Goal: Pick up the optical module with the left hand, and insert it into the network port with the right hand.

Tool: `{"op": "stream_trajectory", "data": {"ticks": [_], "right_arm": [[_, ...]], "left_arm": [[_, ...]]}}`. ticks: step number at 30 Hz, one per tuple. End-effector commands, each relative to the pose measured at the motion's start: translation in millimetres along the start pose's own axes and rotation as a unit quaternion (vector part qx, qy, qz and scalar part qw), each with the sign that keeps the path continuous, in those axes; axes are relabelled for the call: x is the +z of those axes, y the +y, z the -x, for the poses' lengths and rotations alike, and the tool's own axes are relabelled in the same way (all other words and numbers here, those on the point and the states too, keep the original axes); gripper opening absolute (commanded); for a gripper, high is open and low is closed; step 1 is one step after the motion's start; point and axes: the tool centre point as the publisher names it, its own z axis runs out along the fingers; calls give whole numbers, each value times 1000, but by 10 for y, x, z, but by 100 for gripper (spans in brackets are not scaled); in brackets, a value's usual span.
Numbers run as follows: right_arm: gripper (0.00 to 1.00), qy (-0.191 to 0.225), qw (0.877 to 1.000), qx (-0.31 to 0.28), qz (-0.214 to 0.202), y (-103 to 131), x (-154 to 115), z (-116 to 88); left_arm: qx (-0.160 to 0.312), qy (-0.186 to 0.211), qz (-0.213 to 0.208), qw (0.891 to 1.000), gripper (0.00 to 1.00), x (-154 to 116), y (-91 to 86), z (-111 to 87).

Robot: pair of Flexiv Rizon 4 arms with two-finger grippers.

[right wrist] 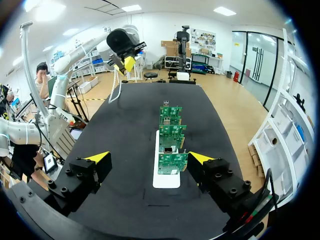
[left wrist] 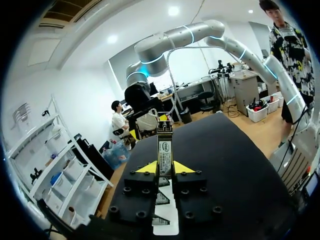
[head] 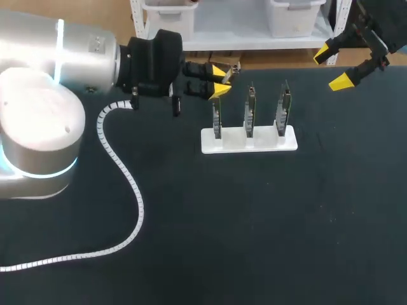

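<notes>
The optical module (left wrist: pixel 164 150) is being gripped in the narrowly closed left tool (left wrist: pixel 164 169), above the desk (head: pixel 254 222), just beside the end network card (head: pixel 217 117) on the white stand (head: pixel 248 141). The right tool (head: pixel 332 67) is being held wide and empty, well apart. Risk: an off-centre handover grip could let the module slip or drop, or a card could be knocked.

stand (left wrist: pixel 167 222) clear of left gripper (left wrist: pixel 164 167), right arm (head: pixel 372 28) cut off
</notes>
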Motion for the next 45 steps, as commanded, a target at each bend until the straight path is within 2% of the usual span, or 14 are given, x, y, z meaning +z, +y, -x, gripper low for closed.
{"op": "stream_trajectory", "data": {"ticks": [1,5,8,13,20,24,29,45], "right_arm": [[100,0,1000,0,-2,16,1,1],[100,0,1000,0,-2,16,1,1],[100,0,1000,0,-2,16,1,1],[100,0,1000,0,-2,16,1,1],[100,0,1000,0,-2,16,1,1],[100,0,1000,0,-2,16,1,1],[100,0,1000,0,-2,16,1,1],[100,0,1000,0,-2,16,1,1]], "left_arm": [[10,-58,-6,998,0,141,119,-21],[28,-43,-3,999,0,235,203,7],[40,-51,-8,998,0,334,275,36],[47,-45,-33,997,0,475,344,11],[43,-58,-43,996,0,618,448,-93],[44,-80,-39,995,0,690,526,-112],[59,-77,-30,995,0,680,574,-112],[59,-77,-30,995,0,680,574,-112]]}}
